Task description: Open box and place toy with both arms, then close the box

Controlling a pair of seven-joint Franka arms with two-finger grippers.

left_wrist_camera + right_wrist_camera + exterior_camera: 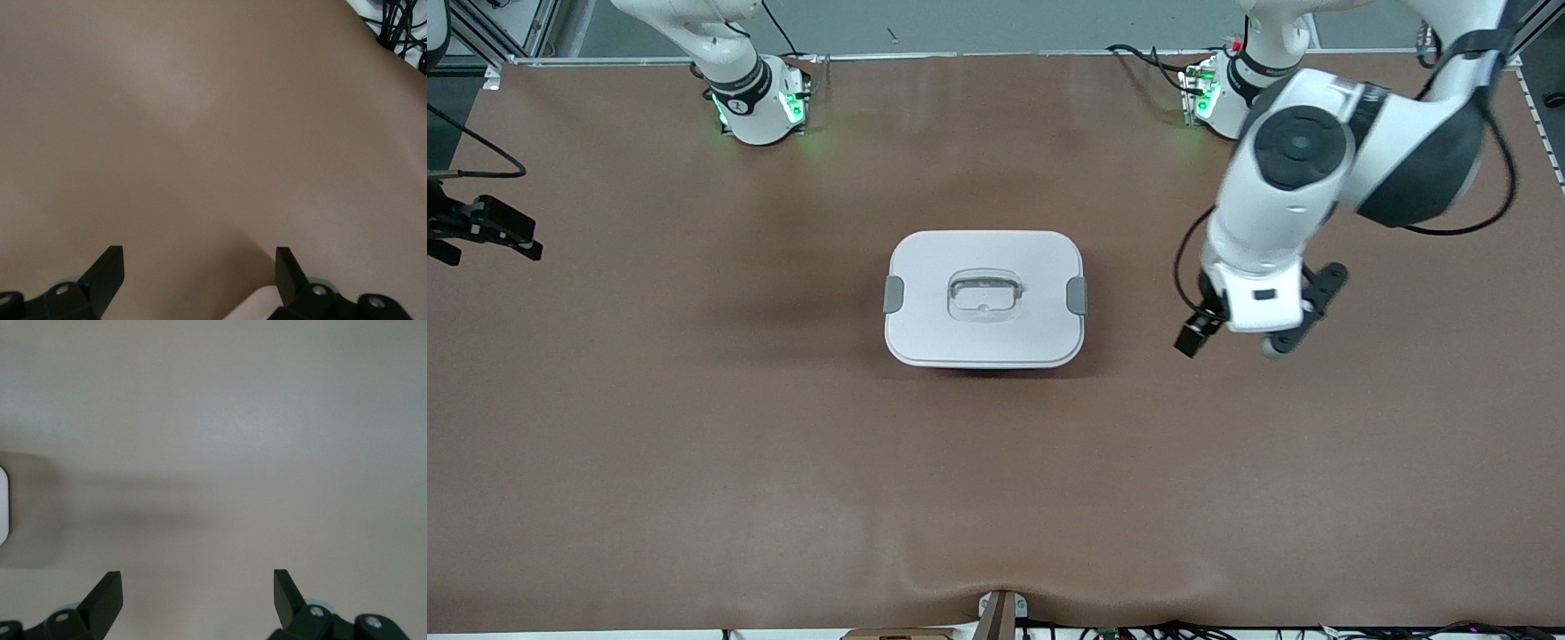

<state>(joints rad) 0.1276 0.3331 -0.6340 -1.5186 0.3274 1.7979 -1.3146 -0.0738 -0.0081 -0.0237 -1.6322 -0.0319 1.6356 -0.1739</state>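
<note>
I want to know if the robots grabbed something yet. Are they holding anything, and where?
Nothing is held. The left gripper hangs open over bare table beside the box; the right gripper is open over bare table too. The lid is still on.

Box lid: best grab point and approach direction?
Judging from the front view, take the box lid by its grey side clips, one per arm, each coming in from its own end of the table. The clips sit on the two short sides. The recessed clear handle at centre suits a top-down pull afterwards. Both tools, left and right, are open.
</note>
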